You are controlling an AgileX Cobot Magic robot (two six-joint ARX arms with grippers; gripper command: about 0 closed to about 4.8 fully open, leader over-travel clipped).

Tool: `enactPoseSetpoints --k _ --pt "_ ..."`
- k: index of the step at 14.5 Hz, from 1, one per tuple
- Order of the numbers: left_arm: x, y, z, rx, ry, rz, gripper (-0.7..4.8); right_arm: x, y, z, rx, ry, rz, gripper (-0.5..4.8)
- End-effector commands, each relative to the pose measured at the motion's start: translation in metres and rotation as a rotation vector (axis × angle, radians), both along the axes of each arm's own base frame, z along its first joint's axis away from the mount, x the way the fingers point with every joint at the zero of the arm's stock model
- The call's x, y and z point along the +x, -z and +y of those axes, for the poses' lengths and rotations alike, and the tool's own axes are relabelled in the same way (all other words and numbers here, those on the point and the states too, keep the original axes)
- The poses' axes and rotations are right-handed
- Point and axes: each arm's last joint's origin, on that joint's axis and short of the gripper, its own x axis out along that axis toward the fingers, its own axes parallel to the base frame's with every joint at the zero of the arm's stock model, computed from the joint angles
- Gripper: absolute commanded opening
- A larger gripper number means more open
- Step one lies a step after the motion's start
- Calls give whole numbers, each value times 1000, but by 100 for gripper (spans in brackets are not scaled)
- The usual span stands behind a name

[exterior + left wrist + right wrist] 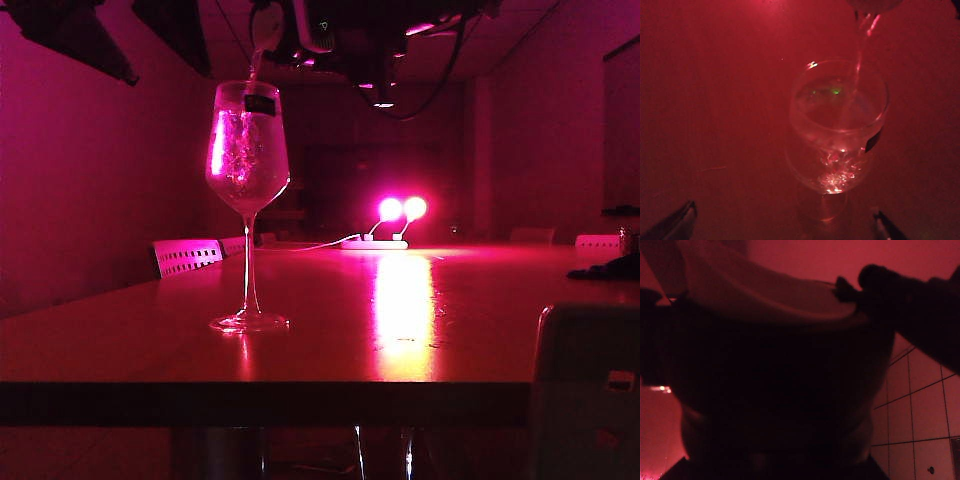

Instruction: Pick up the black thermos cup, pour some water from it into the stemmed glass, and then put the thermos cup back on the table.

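The stemmed glass (247,160) stands upright on the table (330,340), left of the middle, partly filled with water. The black thermos cup (335,30) is tipped above it, and a thin stream runs from its pale spout (262,35) into the bowl. In the right wrist view the thermos cup (780,385) fills the picture, and my right gripper (790,462) is shut on its dark body. The left wrist view looks down into the glass (837,125). My left gripper (785,225) is open, its fingertips (682,220) wide apart well above the table and touching nothing.
Two bright lamps on a power strip (400,212) glare at the back of the table. White perforated pieces (187,256) lie at the back left. A dark object (610,268) lies at the right edge. A chair back (585,385) stands in front at the right.
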Motion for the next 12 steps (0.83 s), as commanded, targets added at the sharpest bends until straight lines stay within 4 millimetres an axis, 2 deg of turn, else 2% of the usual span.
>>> enactPoseSetpoints --k 1,8,12 --pt "0 -3 0 -4 -1 -15 479 -4 -15 -1 40 -1 -75 178" --pt "0 -3 0 -4 -1 -16 479 -4 -15 -1 18 4 -100 178" --pt "0 -3 0 -4 -1 -16 479 -4 -15 -1 144 -21 40 178"
